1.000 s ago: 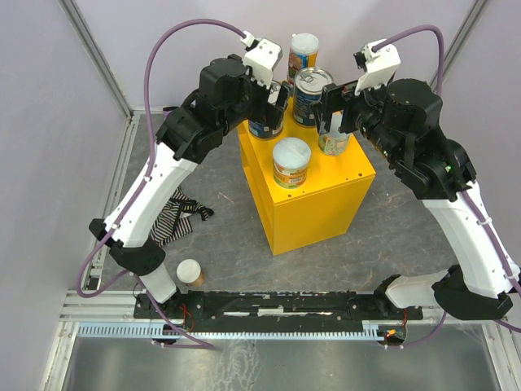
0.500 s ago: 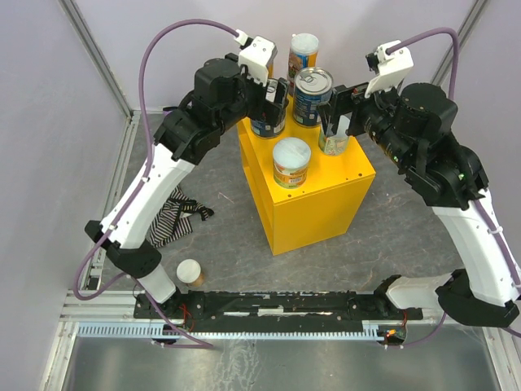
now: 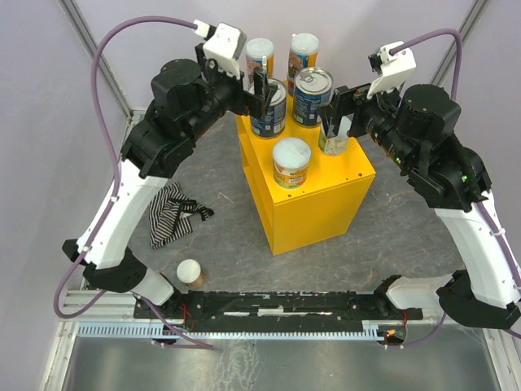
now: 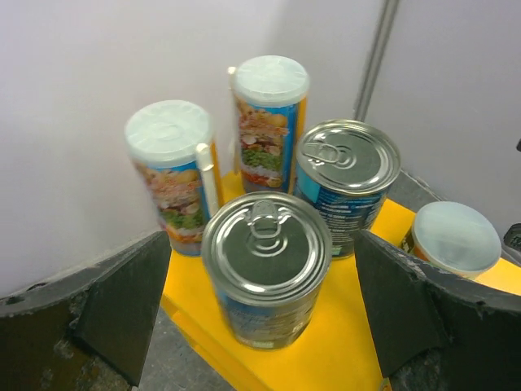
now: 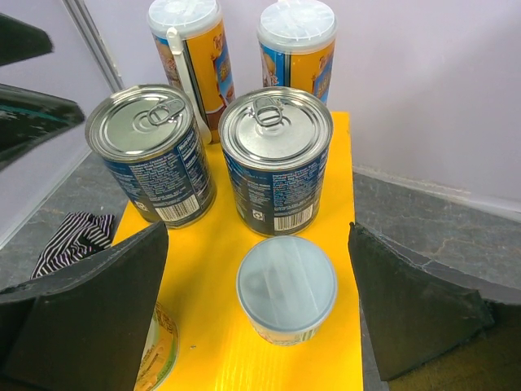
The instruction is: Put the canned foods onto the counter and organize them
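The yellow counter (image 3: 321,191) carries two tall tubes (image 3: 260,54) (image 3: 304,49) at the back, two blue-labelled tins (image 3: 269,110) (image 3: 313,94), an orange tub (image 3: 291,162) and a pale-lidded tub (image 3: 334,144). My left gripper (image 3: 262,88) is open, its jaws wide on either side of the near tin (image 4: 266,277), not touching it. My right gripper (image 3: 340,120) is open above the pale-lidded tub (image 5: 286,289), a finger on each side, apart from it. Another white-lidded tub (image 3: 189,271) stands on the floor at the front left.
A striped black-and-white cloth (image 3: 169,213) lies on the grey floor left of the counter. Lilac walls close in the back and sides. A metal rail (image 3: 277,305) with the arm bases runs along the near edge.
My left arm has drawn back up and to the left from the near tin, uncovering the left tall tube. My right gripper has risen slightly above the pale-lidded tub.
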Robot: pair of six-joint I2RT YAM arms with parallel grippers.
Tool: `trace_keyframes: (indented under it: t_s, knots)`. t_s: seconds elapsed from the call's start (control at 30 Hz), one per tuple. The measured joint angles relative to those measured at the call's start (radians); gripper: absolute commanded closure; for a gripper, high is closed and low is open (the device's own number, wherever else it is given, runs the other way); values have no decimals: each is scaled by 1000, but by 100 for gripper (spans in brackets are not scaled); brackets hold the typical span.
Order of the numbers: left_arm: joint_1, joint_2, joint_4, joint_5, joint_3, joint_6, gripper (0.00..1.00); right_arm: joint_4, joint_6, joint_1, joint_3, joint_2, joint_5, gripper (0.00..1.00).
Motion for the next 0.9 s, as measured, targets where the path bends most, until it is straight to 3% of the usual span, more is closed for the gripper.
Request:
trace_keyframes:
  t_s: [0.13,0.3,0.57,0.7,0.9]
  knots:
    - [0,-73,18,-76,-64,-29,1,-4,0,0,1,0,-2,1]
    - [0,-235,19,-269,-231,-112,0,-18,0,0,17,3,-5,1]
    - [0,-396,-134,-578,-437,-353,2,-23,0,1,53,26,-21,1]
    - [0,-422,-256,-643,-575,-487,2,-45,-12,29,79,54,-16,1]
    - [0,-453,-415,-672,-739,-657,1,-79,-71,192,188,140,27,1]
